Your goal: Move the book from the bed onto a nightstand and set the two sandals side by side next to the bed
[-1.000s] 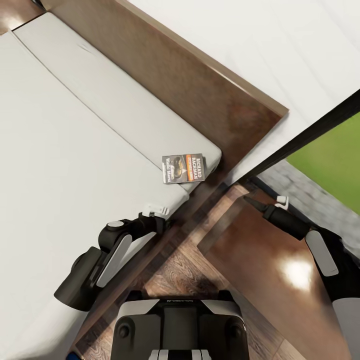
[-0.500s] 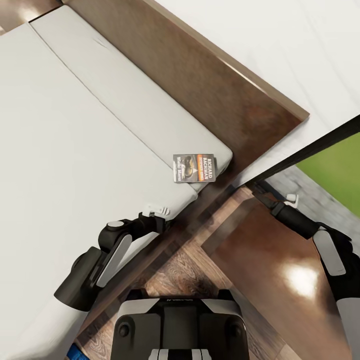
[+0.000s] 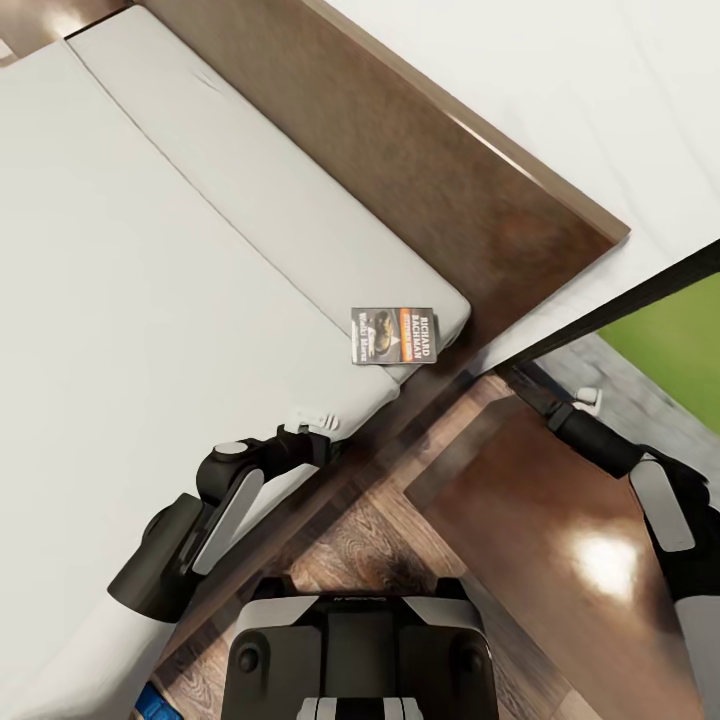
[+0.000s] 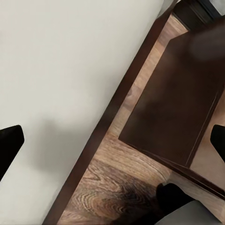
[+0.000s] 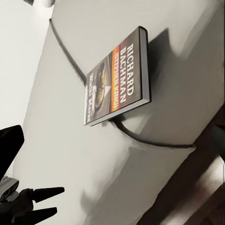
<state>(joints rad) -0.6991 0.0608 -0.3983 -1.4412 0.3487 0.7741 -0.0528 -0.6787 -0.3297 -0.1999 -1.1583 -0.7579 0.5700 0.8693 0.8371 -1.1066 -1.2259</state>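
Note:
The book [image 3: 393, 335] [image 5: 117, 77] lies flat on the pale grey mattress [image 3: 150, 300] at the bed's corner by the headboard [image 3: 420, 170], its orange band and white lettering facing up. My right gripper [image 3: 535, 392] [image 5: 112, 140] hangs open above the nightstand [image 3: 540, 540], to the right of the book and apart from it. My left gripper [image 3: 310, 420] [image 4: 112, 140] is open over the mattress edge, nearer to me than the book, with nothing between its fingers. A sliver of blue sandal [image 3: 152, 706] shows on the floor at the lower left.
The bed's dark wooden side rail [image 4: 101, 140] runs between the mattress and the plank floor [image 3: 370, 540]. A black-framed window [image 3: 620, 300] with green outside stands right of the headboard. The white wall [image 3: 560, 80] is behind the bed.
The whole view has shifted a little to the right, so the camera moved. The right gripper drifted the same way; the book lies where it was and the left arm holds still.

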